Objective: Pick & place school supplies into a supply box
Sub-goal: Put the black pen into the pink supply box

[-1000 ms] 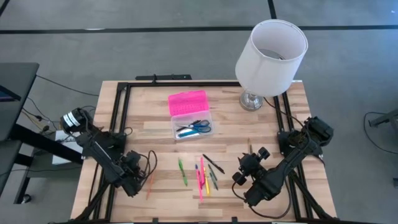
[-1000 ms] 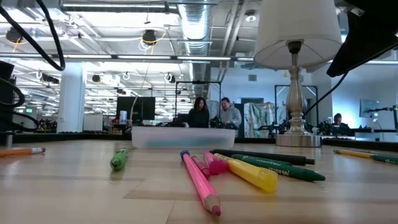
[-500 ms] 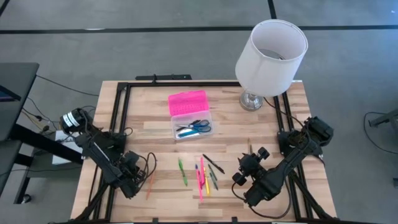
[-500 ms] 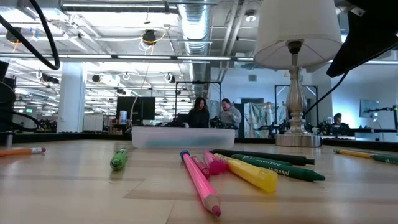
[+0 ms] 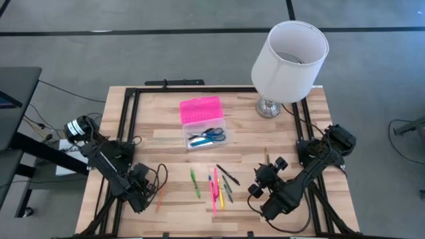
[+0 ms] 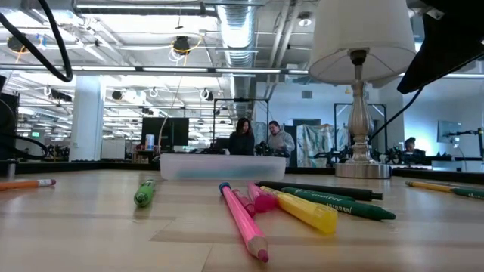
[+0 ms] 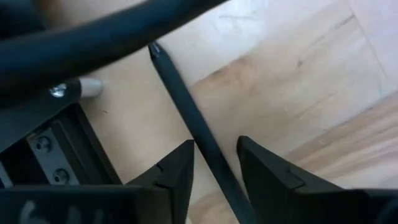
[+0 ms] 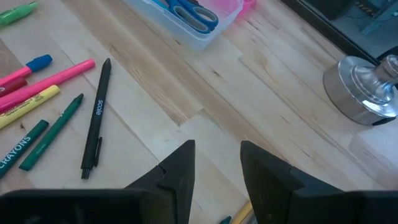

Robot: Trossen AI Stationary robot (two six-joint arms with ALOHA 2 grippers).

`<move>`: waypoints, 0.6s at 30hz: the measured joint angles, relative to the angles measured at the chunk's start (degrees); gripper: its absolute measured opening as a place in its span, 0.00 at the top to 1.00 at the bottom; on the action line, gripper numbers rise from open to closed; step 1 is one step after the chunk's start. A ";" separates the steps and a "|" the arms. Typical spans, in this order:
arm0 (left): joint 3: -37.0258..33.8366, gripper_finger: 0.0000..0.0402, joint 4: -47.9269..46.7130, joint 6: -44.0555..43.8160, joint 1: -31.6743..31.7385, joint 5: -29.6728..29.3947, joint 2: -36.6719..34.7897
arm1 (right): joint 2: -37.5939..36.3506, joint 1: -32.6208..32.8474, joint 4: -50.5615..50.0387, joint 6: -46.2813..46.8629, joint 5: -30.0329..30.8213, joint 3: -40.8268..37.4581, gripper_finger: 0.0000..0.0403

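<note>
The left gripper, low at the surface's front-left corner, has its jaws straddling a dark pencil (not yet clamped). The right gripper's jaws are open; the supply box sits mid-surface.

Supply box sits open mid-table: textured hot-pink lid flipped flat on its far side, clear base nearer the front edge. Inside the base: blue-handled scissors and a blue pen lying flat. Front of the box, a loose cluster on the wood: green marker apart on the left; pink pencil, a shorter pink one, a blue-capped one, yellow marker, green crayon roughly parallel, touching or nearly so; black pen angled on the right. Orange pencil well left of the cluster. The thin dark pencil lies on the wood near the table frame. One more pencil well right of the cluster.
</note>
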 joint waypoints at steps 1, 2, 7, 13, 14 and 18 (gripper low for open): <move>0.00 0.72 0.36 0.48 0.00 -0.01 0.00 | 0.00 0.00 0.00 -0.02 0.00 0.00 0.70; 0.00 0.75 0.73 1.01 0.00 -0.03 0.00 | 0.00 0.00 0.00 -0.03 0.00 0.00 0.70; 0.07 0.86 1.91 1.89 -0.02 0.02 -0.02 | 0.00 0.00 -0.02 -0.02 0.00 0.00 0.70; 0.67 0.93 2.05 8.15 -0.10 -1.38 0.00 | 0.00 0.00 -0.01 -0.26 0.00 0.00 0.70; 0.96 0.93 1.88 9.42 -0.11 -1.67 0.11 | 0.00 0.00 0.02 -0.70 0.00 0.00 0.70; 2.50 0.90 2.07 14.93 0.22 -3.17 0.31 | 0.00 -0.24 0.02 -0.92 0.00 0.00 0.70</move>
